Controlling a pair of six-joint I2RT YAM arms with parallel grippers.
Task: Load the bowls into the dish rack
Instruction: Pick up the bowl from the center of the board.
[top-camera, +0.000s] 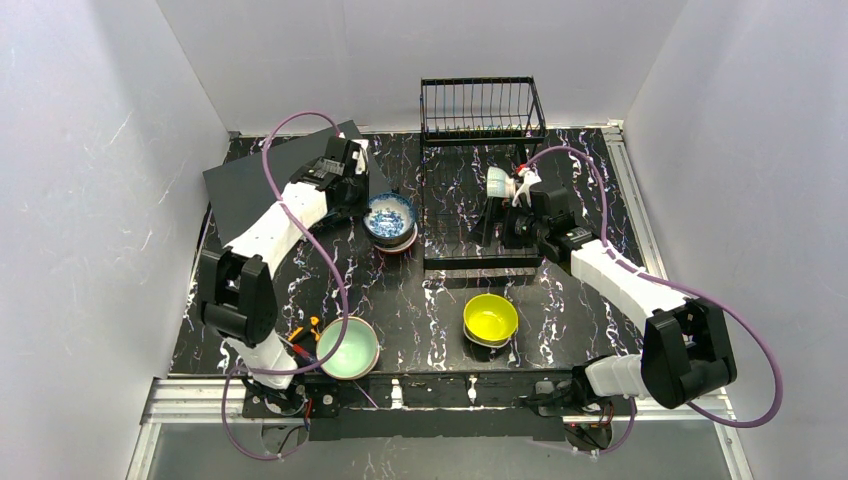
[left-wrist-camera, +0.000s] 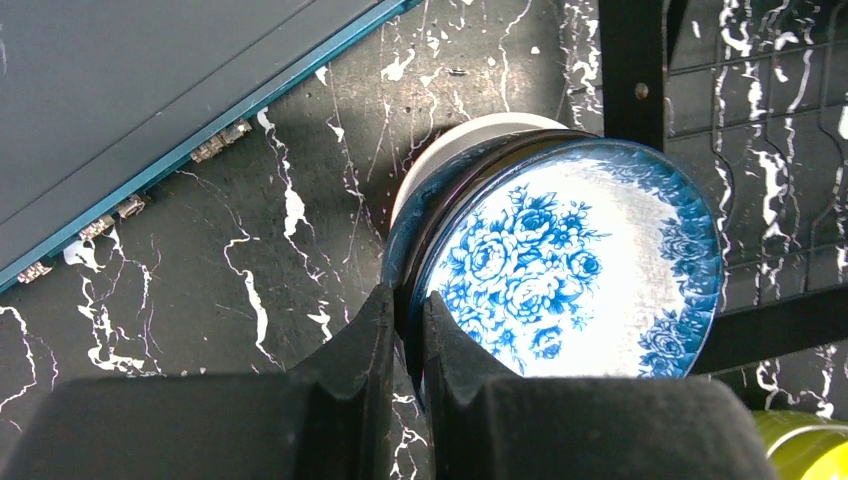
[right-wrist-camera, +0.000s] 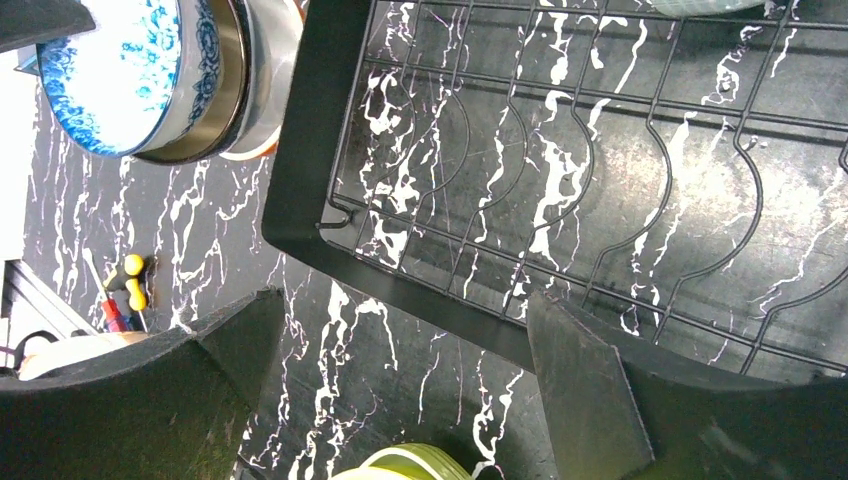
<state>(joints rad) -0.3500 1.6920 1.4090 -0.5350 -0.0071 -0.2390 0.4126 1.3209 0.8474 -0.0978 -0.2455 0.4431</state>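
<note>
The blue-and-white patterned bowl (top-camera: 390, 213) (left-wrist-camera: 570, 270) tops a stack of bowls (left-wrist-camera: 450, 150) left of the dish rack's frame base (top-camera: 480, 262). My left gripper (left-wrist-camera: 405, 320) (top-camera: 368, 200) is shut on its near rim, one finger inside and one outside. The right wrist view shows the same stack (right-wrist-camera: 110, 70) beside the dish rack (right-wrist-camera: 300, 150). Over the rack's front edge my right gripper (right-wrist-camera: 400, 370) (top-camera: 497, 232) hangs open and empty. A yellow bowl (top-camera: 490, 318) (right-wrist-camera: 410, 465) and a mint-green bowl (top-camera: 348, 347) sit near the front. A pale bowl (top-camera: 497, 182) stands in the rack.
The rack's wire basket section (top-camera: 483, 110) stands at the back wall. A dark grey flat box (top-camera: 270, 180) (left-wrist-camera: 150, 90) lies at the back left, close behind my left arm. Small orange-handled tools (top-camera: 305, 335) lie beside the mint-green bowl. Walls enclose three sides.
</note>
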